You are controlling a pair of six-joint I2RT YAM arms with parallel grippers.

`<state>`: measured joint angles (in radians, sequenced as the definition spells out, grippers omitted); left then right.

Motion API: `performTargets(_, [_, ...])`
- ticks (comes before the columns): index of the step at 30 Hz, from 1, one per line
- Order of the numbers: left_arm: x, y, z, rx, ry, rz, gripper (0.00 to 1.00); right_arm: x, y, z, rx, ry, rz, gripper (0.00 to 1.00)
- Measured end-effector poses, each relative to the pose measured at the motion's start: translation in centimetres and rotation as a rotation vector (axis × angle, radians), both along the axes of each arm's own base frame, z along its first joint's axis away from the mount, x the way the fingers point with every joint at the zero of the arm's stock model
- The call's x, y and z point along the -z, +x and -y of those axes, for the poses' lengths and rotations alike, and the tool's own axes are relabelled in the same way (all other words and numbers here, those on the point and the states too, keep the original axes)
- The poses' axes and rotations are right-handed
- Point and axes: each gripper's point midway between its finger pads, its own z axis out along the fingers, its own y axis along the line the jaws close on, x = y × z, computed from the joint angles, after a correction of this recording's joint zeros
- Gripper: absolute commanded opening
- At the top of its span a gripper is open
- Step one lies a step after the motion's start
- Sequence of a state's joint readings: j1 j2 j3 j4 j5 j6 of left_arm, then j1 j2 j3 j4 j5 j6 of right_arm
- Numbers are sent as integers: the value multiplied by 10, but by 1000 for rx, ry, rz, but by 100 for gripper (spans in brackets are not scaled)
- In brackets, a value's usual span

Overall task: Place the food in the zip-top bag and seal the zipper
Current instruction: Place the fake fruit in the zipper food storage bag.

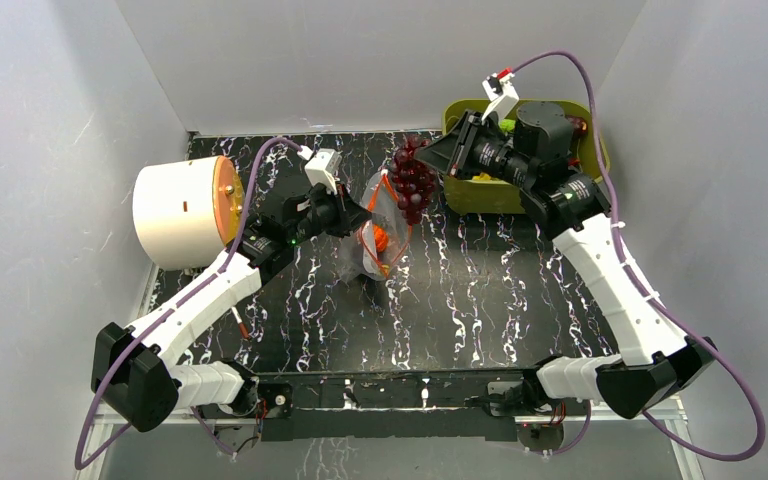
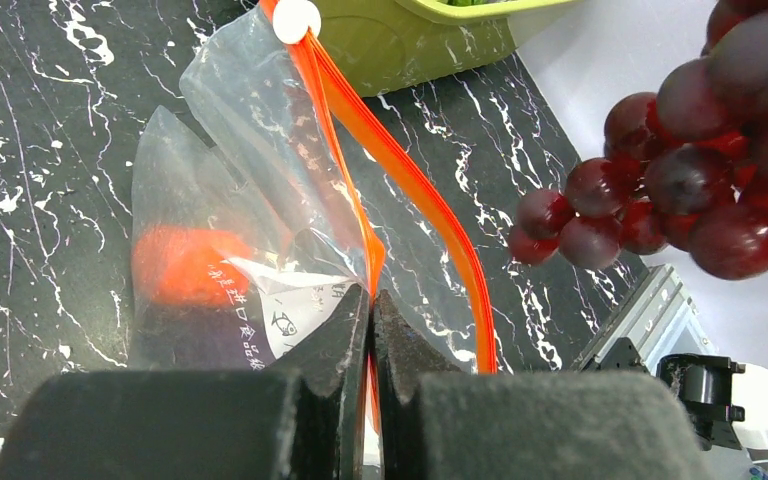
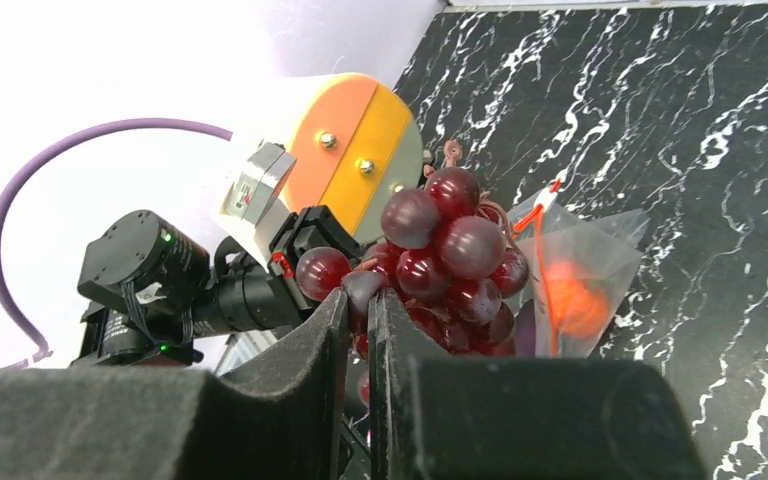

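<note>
A lab booth; plain white walls box in a black marbled table; two robot arms bolted on; purple cables trailing.

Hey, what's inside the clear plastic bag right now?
One orange-red round piece shows through the clear zip-top bag. The grapes are outside, held by the right gripper. Crinkles and a printed label blur the bag's bottom, so anything else there can't be told.

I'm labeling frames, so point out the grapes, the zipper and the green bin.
grapes [image 3: 445, 262], right wrist view, middle of the bunch.
zipper [image 2: 422, 195], left wrist view, midway along the strip.
green bin [image 1: 488, 195], top external view, near wall.
</note>
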<state>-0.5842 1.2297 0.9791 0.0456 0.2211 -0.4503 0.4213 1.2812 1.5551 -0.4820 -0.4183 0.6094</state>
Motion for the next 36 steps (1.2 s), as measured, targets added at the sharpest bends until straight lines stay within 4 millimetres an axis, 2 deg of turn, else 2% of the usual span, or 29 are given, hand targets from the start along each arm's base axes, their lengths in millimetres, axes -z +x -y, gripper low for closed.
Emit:
performTargets(7, [0, -1, 1, 1, -7, -7, 0, 18, -8, -17, -53, 30, -48, 0])
performTargets(15, [2, -2, 1, -2, -16, -18, 0, 54, -16, -34, -105, 55, -151, 0])
performTargets(23, [5, -3, 1, 3, -15, -28, 0, 53, -21, -44, -137, 68, -137, 0])
performTargets(25, [5, -4, 2, 5, -19, -31, 0, 62, -21, -44, -135, 55, -148, 0])
performTargets(31, [-2, -7, 3, 11, -42, -31, 0, 104, -19, -41, -109, -8, -217, 0])
performTargets(36, [-6, -10, 3, 15, -60, -34, 0, 126, -18, -39, -95, -40, -246, 0])
